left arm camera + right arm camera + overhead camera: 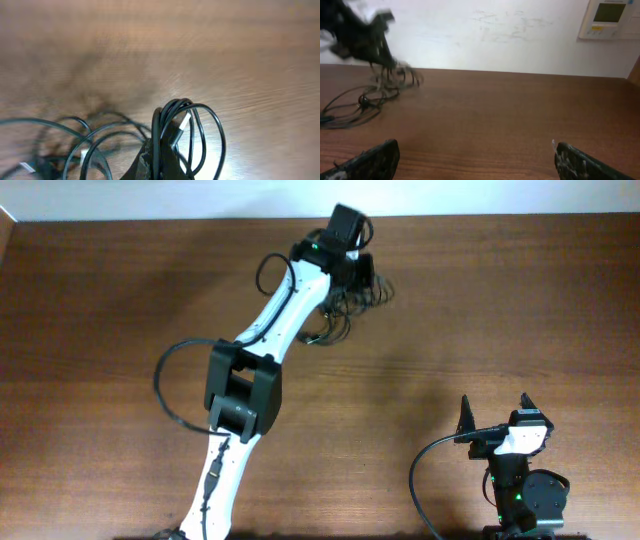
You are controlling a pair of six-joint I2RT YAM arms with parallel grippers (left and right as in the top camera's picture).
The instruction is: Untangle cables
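Note:
The cables (pixel 345 308) are a bundle of thin black cords at the far middle of the table. In the left wrist view, several loops (pixel 202 125) rise from my left gripper (pixel 159 156), which is shut on a few strands of them. A silvery plug end (pixel 184 122) shows inside the loops. More loose loops (pixel 75 145) trail on the wood at lower left. From overhead, my left gripper (pixel 358 278) is right over the bundle. My right gripper (pixel 495 415) stands open near the front right, far from the cables (pixel 365 100), its fingers (pixel 375 161) wide apart over bare wood.
The left arm (pixel 255 370) stretches diagonally from the front left to the bundle, with its own thicker black cable (pixel 165 385) looping to its left. The table's far edge meets a white wall (pixel 485 35). A wall panel (pixel 610 17) hangs at upper right.

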